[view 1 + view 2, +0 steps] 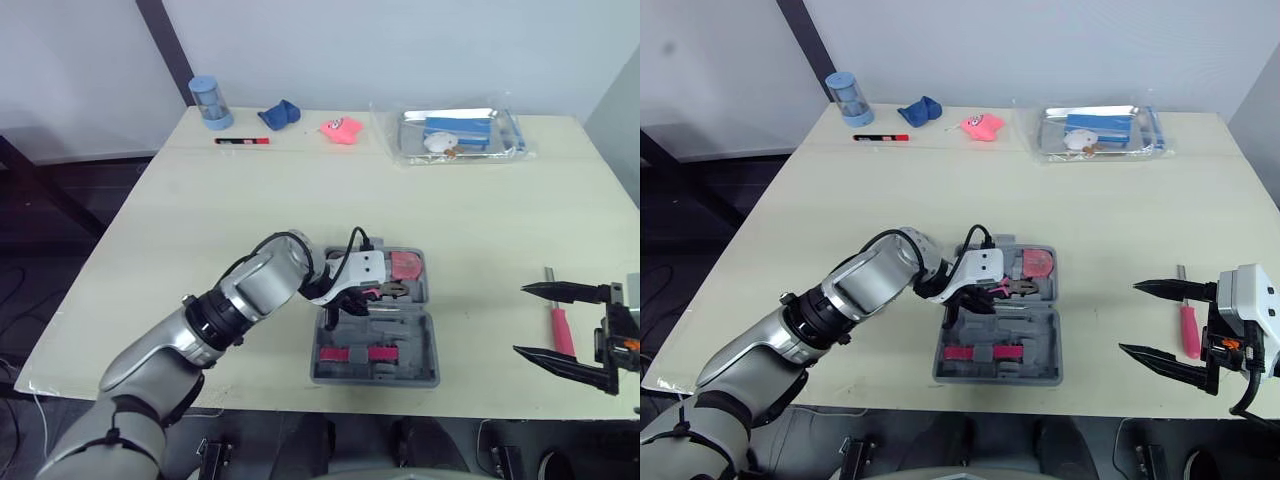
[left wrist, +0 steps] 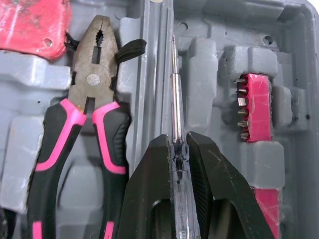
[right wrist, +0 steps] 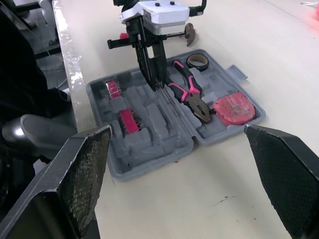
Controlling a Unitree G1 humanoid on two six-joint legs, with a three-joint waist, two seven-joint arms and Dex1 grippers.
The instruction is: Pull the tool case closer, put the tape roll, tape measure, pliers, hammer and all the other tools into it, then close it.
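A light, probably slippery screwdriver (image 2: pixel 174 94) is being pinched at its clear handle by the left pincer (image 2: pixel 175 145) above the tool case (image 1: pixel 430 352); the right pincer (image 1: pixel 1130 318) is being held spread.

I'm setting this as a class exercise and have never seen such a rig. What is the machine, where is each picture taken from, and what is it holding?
It is a two-armed humanoid robot. Two pictures come from cameras on its head, looking down at the table; the other two come from a camera on each wrist. Its left hand is shut on a thin screwdriver over the open tool case, where pliers and a tape measure lie. Its right hand is open near a pink-handled screwdriver on the table.
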